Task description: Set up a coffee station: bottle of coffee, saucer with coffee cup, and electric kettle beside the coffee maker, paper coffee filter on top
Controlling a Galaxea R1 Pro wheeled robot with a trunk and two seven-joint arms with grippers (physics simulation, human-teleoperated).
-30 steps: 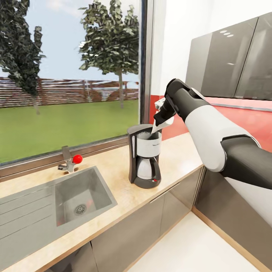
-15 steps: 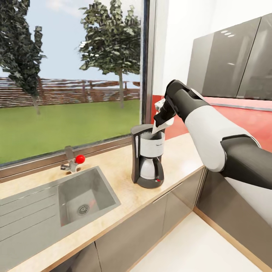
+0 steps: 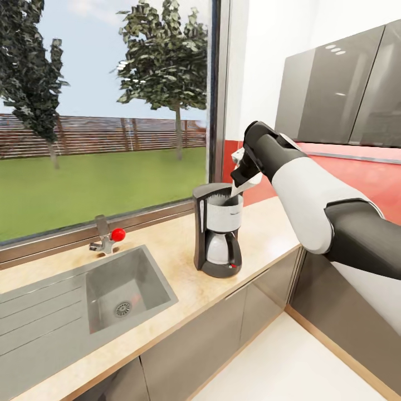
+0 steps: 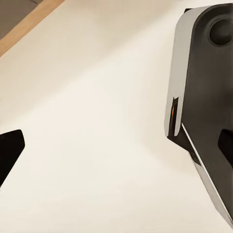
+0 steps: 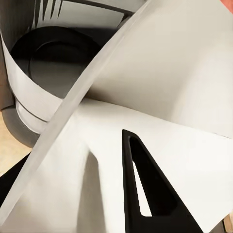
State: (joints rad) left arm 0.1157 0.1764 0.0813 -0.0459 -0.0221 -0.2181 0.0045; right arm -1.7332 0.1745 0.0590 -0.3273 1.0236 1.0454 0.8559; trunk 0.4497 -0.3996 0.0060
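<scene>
1. Right arm (image 3: 312, 195) nearest, reaching across the counter (image 3: 184, 278) toward the window (image 3: 106, 111).
2. Right gripper (image 3: 243, 174) just above the coffee maker (image 3: 218, 236); jaws pinching the filter (image 3: 236, 189), one dark finger (image 5: 145, 194) pressed flat on the white paper in the right wrist view.
3. Filter tip at the maker's open top, right-hand rim; touching or not, cannot tell. Open basket seen below the paper in the wrist view.
4. Left gripper: only dark edges over pale floor in the left wrist view; jaw state cannot tell.
5. Sink (image 3: 125, 289) and faucet (image 3: 106, 236) further along the counter, well apart from the maker.
6. Progress: maker on counter, done. Filter step under way, not released yet. Bottle, saucer, cup, kettle not beside the maker, so likely all left.
7. Versus a second ago: camera shifted, whole scene slid right. Versus half a second ago: gripper slightly lower and further right, filter moved right a bit along the rim.
</scene>
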